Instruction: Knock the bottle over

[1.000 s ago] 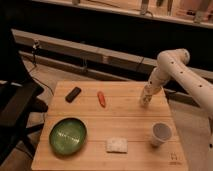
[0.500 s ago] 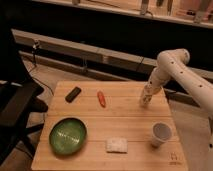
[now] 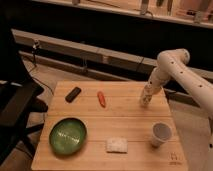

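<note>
A small slim whitish bottle (image 3: 145, 99) stands upright near the far right edge of the wooden table (image 3: 125, 120). My white arm comes down from the upper right. The gripper (image 3: 149, 89) is right at the bottle's top; I cannot tell whether it touches it. The bottle's upper part merges with the gripper in this view.
A white open-topped cup (image 3: 160, 135) stands at the front right. A green bowl (image 3: 68, 135) sits at the front left, with a white flat packet (image 3: 116, 145) to its right. A black object (image 3: 73, 94) and an orange-red item (image 3: 101, 98) lie at the back left. A dark chair (image 3: 15, 107) stands left of the table.
</note>
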Motion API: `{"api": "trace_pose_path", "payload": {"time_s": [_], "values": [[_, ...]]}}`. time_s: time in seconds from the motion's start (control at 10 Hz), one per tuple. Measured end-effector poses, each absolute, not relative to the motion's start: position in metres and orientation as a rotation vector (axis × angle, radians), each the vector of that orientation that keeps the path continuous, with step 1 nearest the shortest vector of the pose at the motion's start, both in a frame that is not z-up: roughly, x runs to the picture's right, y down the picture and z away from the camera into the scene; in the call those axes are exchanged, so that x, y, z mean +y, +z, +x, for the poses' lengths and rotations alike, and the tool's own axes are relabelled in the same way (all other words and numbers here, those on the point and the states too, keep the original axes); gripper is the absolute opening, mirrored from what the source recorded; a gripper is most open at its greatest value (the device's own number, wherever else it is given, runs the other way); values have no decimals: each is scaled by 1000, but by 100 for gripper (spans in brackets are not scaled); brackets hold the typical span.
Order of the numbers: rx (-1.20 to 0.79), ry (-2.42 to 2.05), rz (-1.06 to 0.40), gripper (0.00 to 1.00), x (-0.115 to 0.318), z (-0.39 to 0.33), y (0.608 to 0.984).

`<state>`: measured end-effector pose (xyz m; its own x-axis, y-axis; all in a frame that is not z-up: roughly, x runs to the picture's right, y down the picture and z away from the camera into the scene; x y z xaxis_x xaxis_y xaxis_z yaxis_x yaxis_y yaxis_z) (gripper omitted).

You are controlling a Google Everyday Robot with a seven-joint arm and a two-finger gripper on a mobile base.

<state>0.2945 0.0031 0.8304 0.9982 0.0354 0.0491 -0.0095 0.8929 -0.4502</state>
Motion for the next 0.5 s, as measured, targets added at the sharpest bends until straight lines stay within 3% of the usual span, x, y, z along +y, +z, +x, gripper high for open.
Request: {"api": "trace_pose_path", "payload": {"time_s": [0.1,0.5], "values": [[-56,23,-467,79,3,295,830],[-99,18,-501,80,13,286,822]]}}
